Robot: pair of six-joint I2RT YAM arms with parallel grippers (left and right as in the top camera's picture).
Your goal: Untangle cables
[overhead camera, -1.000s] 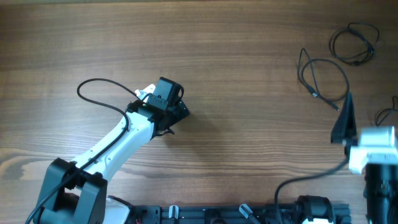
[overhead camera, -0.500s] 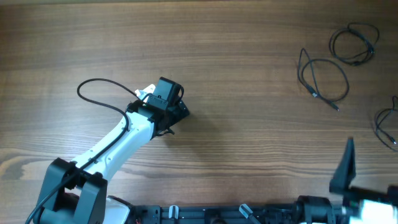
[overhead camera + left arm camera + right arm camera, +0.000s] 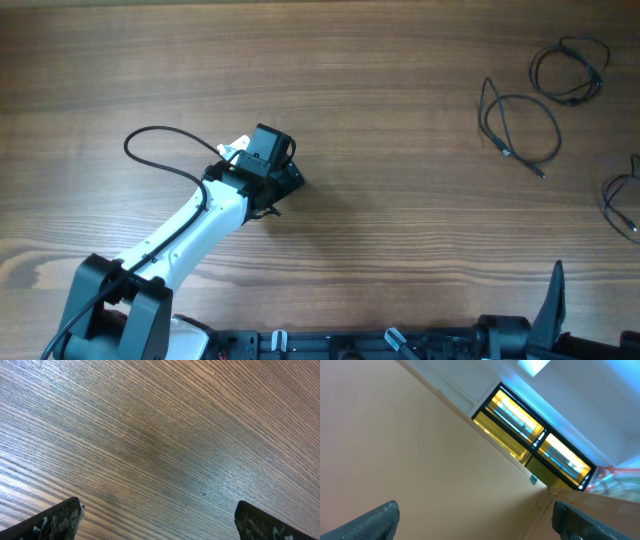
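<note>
Three thin black cables lie apart as loose loops at the far right in the overhead view: one loop [image 3: 570, 70] at the back, a second loop [image 3: 520, 125] with a plug end below it, and a third [image 3: 620, 205] cut off by the right edge. My left gripper [image 3: 283, 183] rests left of centre, far from them; in the left wrist view it [image 3: 157, 522] is open over bare wood. My right gripper [image 3: 475, 520] is open and its camera faces a wall and a ceiling light. Overhead, only one of its dark fingers [image 3: 550, 298] shows at the bottom right.
The thicker black camera cable [image 3: 150, 140] of the left arm loops out over the wooden table [image 3: 400, 200]. The arm bases and a black rail [image 3: 380, 345] run along the near edge.
My right arm has pulled back from beside the cables toward the near edge, down to the bottom right corner. The left arm and the cables have not moved.
</note>
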